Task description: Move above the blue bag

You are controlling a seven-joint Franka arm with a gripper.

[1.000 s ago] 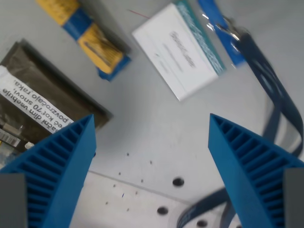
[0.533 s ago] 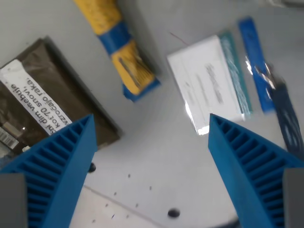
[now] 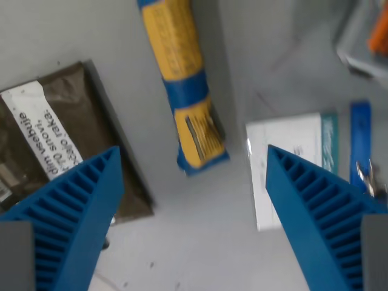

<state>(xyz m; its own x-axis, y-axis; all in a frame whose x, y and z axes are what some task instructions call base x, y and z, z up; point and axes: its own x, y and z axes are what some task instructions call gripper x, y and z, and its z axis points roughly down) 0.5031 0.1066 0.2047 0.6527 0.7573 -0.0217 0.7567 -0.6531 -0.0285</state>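
Grey worktop (image 3: 200,242) fills the blurred wrist view. The claw (image 3: 194,200) hangs spread wide, holding nothing, its blue fingers (image 3: 73,224) cut off below. A dark packet (image 3: 60,151) lies left, partly hidden. The blue bag (image 3: 185,79), yellow-banded, sits upper centre. A white card (image 3: 285,157) lies right, partly covered.
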